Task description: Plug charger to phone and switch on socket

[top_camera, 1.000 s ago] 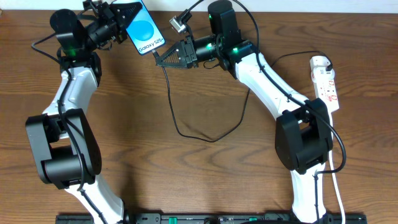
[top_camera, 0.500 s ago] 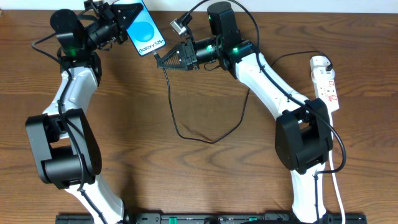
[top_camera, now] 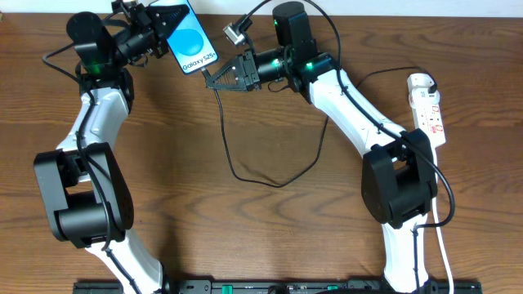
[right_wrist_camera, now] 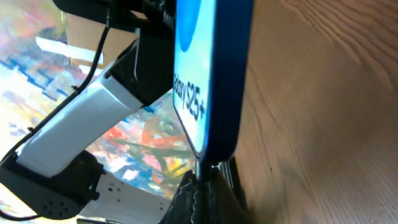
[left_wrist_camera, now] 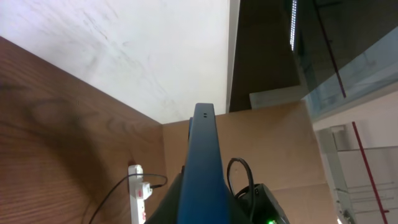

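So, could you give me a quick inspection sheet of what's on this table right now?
Surface: wooden table, brown grain.
Job's things: phone held up off the table, blue screen lit; charger plug at the phone's bottom edge, seating unclear; socket lying at the right edge.
Clutter: nothing seen.
Grippers: left gripper shut on the phone; right gripper shut on the charger's plug end.
Cables: charger loops slack across the table; white cord runs from the socket toward the front.
Surroundings: white wall behind the table.
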Tool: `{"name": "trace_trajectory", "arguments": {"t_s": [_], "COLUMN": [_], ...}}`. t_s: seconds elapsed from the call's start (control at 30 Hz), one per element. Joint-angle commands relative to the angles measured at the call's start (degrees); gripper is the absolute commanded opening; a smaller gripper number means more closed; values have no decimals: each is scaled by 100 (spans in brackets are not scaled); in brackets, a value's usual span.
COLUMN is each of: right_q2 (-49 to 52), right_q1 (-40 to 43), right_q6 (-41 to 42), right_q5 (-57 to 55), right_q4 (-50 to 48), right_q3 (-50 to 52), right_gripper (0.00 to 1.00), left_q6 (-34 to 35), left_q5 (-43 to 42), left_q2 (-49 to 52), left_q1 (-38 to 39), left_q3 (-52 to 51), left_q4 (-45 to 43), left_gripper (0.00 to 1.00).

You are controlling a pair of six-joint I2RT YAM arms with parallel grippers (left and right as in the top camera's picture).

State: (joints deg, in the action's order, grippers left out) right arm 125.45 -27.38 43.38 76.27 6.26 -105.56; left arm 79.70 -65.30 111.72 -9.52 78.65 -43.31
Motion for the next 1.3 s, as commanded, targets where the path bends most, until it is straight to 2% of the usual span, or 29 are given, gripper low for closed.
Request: {"name": "trace_trajectory", "arguments": {"t_s": [0.0,0.67,1.27], "right_q2": [59,59,59], "right_q1": [72,72,94], "right_q6": [-57,-66,52], "right_q5": [214,376,-70], "right_q4": [-72,-72,-72], "right_q3": [-37,-37,-37], "right_gripper": [1,1,1], "left_q6": [-35,-57,-63], "left_q5": [63,190,81], "left_q2": [-83,-83,-83], "left_q1": [15,4,7], "left_q3": [15,15,15], "left_q4": [-55,-52,-52], "left_gripper": [8,7,7]}}
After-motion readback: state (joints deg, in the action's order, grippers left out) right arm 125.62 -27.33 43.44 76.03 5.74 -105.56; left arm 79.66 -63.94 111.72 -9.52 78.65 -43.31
